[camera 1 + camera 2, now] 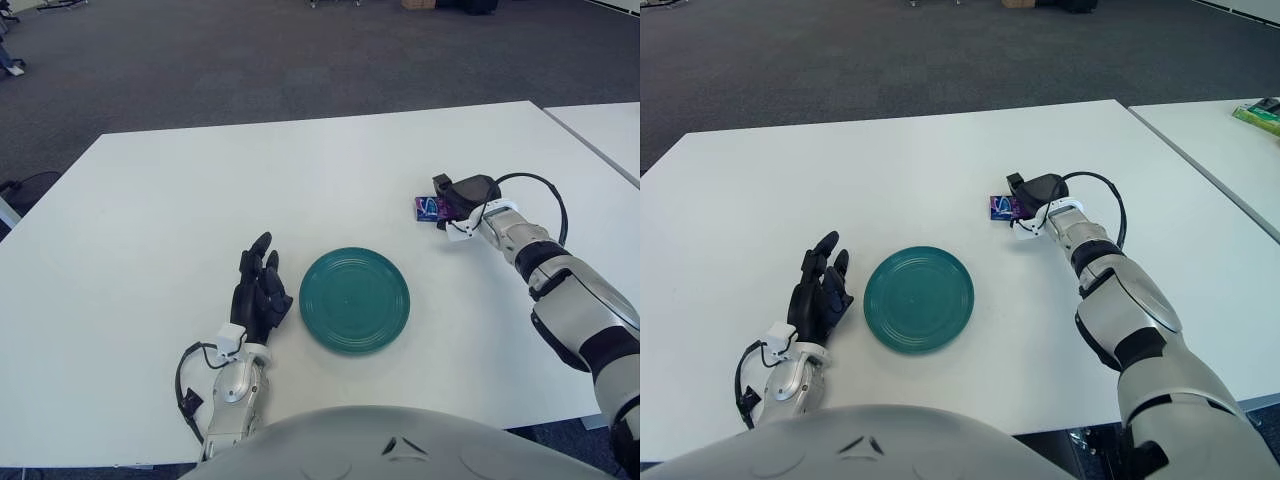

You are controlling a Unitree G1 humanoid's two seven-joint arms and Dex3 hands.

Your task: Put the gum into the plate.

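While lying on white table (150, 200) beyond and right of green plate (355, 300), gum (428, 208) gripped by curled right hand (460, 195). Left hand (260, 295) just left of plate, fingers relaxed, holding nothing.

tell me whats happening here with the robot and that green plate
The robot's right hand is stretched out to the far right of the white table, at a small blue and purple pack of gum. Its fingers appear closed on the pack, which seems to sit at table level. The green plate lies near the table's front edge, with nothing in it. The left hand is idle just left of the plate, fingers relaxed.
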